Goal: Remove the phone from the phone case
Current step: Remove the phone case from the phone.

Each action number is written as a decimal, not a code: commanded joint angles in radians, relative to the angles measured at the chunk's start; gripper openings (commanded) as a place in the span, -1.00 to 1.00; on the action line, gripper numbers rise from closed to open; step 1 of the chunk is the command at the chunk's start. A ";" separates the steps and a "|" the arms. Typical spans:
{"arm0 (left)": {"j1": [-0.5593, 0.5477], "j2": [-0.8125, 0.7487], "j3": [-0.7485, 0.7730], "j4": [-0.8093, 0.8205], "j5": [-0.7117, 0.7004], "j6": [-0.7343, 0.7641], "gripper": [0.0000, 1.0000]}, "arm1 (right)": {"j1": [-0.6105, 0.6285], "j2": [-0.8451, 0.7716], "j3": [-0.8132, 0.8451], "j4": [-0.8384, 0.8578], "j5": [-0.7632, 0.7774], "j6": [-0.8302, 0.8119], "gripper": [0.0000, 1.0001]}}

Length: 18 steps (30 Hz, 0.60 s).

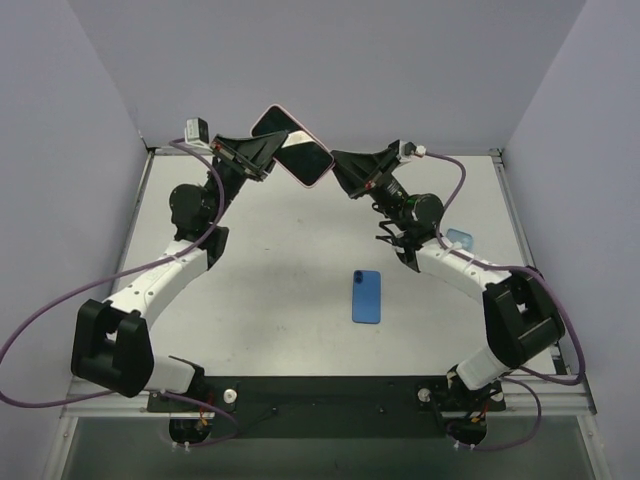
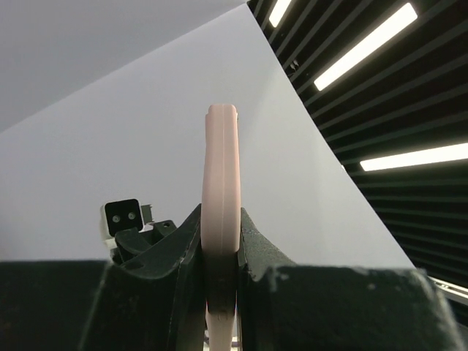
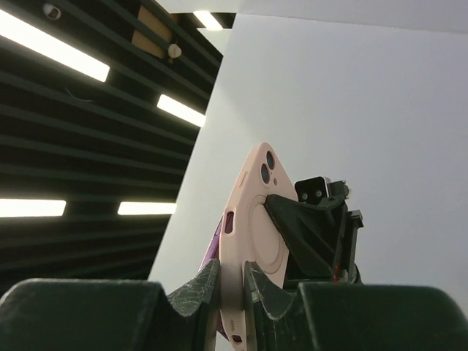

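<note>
In the top external view both arms are raised over the white table (image 1: 280, 260) and meet above its far side. Between them hangs a pink phone case (image 1: 298, 124), round-cornered and tilted, with the dark-screened phone (image 1: 308, 160) seated in it. The left end effector (image 1: 275, 148) grips the case from the left and the right end effector (image 1: 338, 165) from the right. On the table, well apart from them, lie a blue flat rectangular slab (image 1: 367, 296) and, just beside the right arm, a small pale blue object (image 1: 459, 239).

In the left wrist view the pink phone case (image 2: 221, 183) is seen edge-on and upright. The left end effector (image 2: 221, 252) is narrowed onto it, its black fingers (image 2: 179, 256) pressed against both faces.

In the right wrist view the back of the pink phone case (image 3: 248, 212) shows, with two lens cut-outs near its top. The right end effector (image 3: 232, 285) pinches its lower edge, closed down to the case's thickness. The left end effector (image 3: 307, 234) clamps the case from the far side. A thin purple edge (image 3: 213, 245) shows along the case's left rim.
</note>
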 commanded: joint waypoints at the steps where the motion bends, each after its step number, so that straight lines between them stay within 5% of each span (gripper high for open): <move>1: -0.085 -0.017 0.039 0.444 0.122 -0.204 -1.00 | 0.029 0.025 -0.047 -0.385 -0.254 -0.282 -1.00; 10: -0.095 0.028 -0.027 0.415 0.181 -0.213 -1.00 | 0.014 -0.032 0.023 -0.592 -0.386 -0.475 -1.00; 18: -0.114 0.066 -0.013 0.394 0.226 -0.205 -1.00 | 0.014 -0.027 0.082 -0.779 -0.464 -0.597 -0.81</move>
